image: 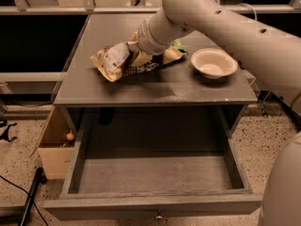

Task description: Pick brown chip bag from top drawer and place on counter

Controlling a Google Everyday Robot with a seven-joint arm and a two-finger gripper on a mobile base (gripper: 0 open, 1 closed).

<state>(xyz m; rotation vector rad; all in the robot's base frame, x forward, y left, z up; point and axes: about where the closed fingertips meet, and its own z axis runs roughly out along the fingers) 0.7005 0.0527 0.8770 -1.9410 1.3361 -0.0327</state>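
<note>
Already out of the drawer, the brown chip bag (120, 62) sits over the left-middle part of the counter (155, 91). Its cream-yellow end and white label point left, and its dark body runs right under the arm. The shadow under it does not show whether it rests on the surface or hangs just above.

The gripper (139, 55) is at the bag's middle, pressed in among the foil folds below the pale wrist. The wrist covers it, so I cannot tell whether it is clamped on the bag or has let go.

The bag looks light, soft and crinkly. It would probably crush and slide rather than resist, and the chips inside would break under a hard squeeze. A crimped end or a pinch of loose foil near the middle seems the safest place to hold it. The broad, smooth faces look slippery.

The top drawer (150, 205) is pulled wide open toward the near side, and its grey floor shows nothing in it. A small knob (158, 216) sits at the centre of the front panel.

A white bowl (214, 63) stands on the right of the counter, well apart from the bag, with nothing visible inside. A green patch (178, 45) peeks out just behind the arm, close to the brown bag's right end.

On the floor to the left, beside the cabinet, a tan cardboard box (55, 147) holds a small orange ball (69, 136).
</note>
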